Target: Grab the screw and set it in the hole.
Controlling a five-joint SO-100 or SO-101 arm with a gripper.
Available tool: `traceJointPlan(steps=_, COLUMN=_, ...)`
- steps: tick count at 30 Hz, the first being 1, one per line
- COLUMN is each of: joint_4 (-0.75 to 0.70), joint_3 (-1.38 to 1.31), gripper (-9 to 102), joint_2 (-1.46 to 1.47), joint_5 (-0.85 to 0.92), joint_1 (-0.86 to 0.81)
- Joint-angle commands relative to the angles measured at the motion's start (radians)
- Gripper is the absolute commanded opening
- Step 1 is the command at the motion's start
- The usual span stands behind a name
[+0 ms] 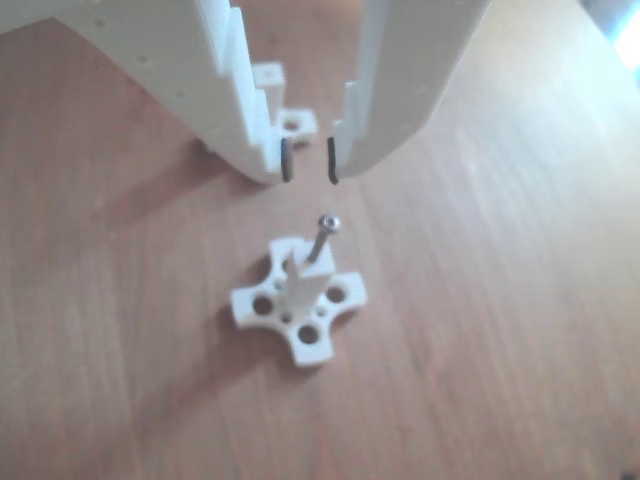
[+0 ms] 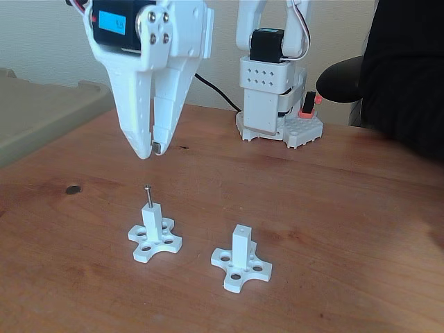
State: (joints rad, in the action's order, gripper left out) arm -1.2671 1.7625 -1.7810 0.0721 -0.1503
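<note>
While hovering: gripper (image 1: 309,160) empty, jaws nearly shut, above the post.
Screw: screw (image 2: 148,195) upright in the hole (image 1: 312,262) of the left post (image 2: 152,220).
Second post: other post (image 2: 241,243) on the table (image 2: 347,208), to the right in the fixed view.

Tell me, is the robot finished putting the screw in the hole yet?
Not yet, it seems. The screw still stands upright in the hole of the left white post in the fixed view, its head poking out the top. The pincer is nearly shut, holds nothing and hangs above the screw. The other post has nothing in its hole. What comes next is for the arm to come down to the screw.
</note>
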Motion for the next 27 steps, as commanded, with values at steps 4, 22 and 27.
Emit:
traceJointPlan(steps=4, joint_4=0.009, joint_3=-0.103, gripper=6, joint_2=0.011, joint_5=0.006, joint_1=0.002)
traceJointPlan(steps=22, joint_4=0.051, joint_3=-0.124, gripper=6, joint_2=0.072, joint_5=0.005, joint_1=-0.003)
traceJointPlan(steps=27, joint_4=0.046, joint_3=-0.132, gripper=7, joint_2=0.077, joint_5=0.006, joint_1=-0.003)
